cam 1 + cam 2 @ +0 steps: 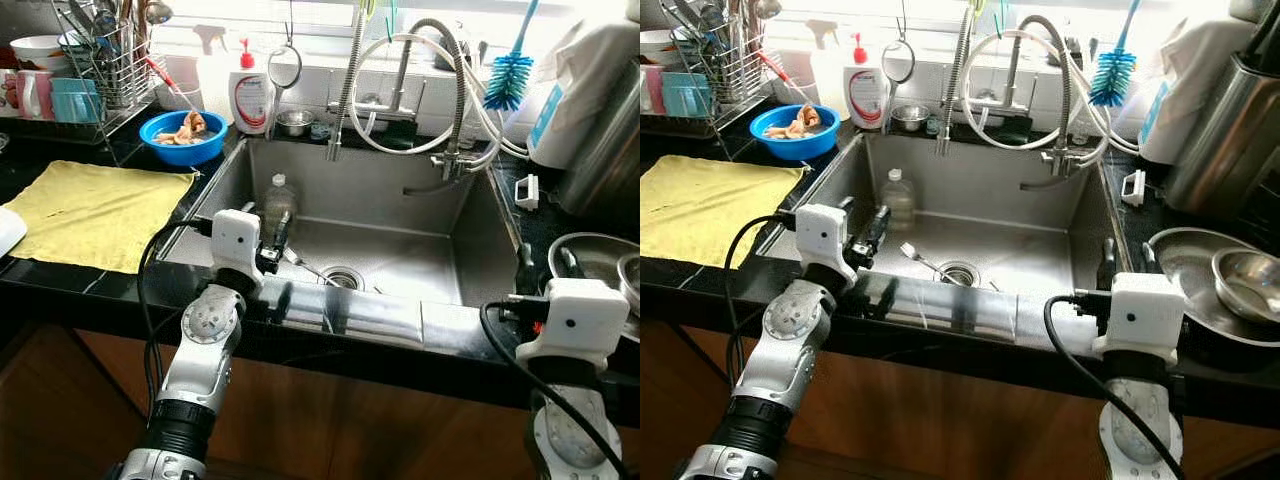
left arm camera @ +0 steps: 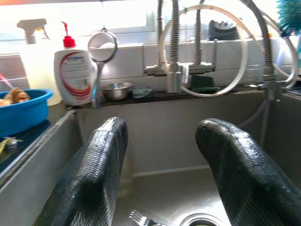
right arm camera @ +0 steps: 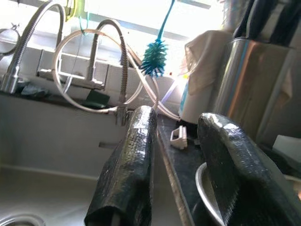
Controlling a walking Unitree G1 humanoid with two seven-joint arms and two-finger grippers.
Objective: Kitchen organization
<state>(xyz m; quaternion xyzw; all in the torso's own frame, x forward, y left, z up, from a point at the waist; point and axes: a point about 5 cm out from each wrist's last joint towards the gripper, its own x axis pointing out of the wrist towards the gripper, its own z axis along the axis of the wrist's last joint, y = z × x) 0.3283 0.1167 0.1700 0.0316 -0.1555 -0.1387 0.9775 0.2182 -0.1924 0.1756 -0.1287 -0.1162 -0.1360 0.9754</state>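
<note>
Black stone countertop (image 1: 60,285) surrounds a stainless steel sink (image 1: 440,255) that occupies the centre of the head views, under a bright window. We see our left gripper (image 1: 278,238) at the lower left of the basin, just over the near rim, its two black fingers (image 2: 89,179) spread apart with nothing between them; the left wrist view looks between them toward the back wall of the sink. Our right gripper (image 1: 545,262) sits at the lower right, over the counter beside the sink's right edge, its fingers (image 3: 129,174) likewise parted and empty. On the sink floor a fork (image 1: 305,266) lies just left of the drain (image 1: 343,278), its tines toward our left gripper. A small clear bottle (image 1: 279,203) stands upright in the basin's left rear part. At the upper centre hang a coiled spring faucet (image 1: 345,85) and looped hoses (image 1: 470,105), with a blue bottle brush (image 1: 509,75) to their right. At the upper left we note a blue bowl (image 1: 182,137) holding food scraps, a white soap pump bottle (image 1: 251,95) with a red top, a small steel cup (image 1: 294,122), and a wire dish rack (image 1: 110,70). A yellow cloth (image 1: 95,210) lies flat on the left counter. At the right edge rest steel bowls (image 1: 1240,285) in a steel pan.
</note>
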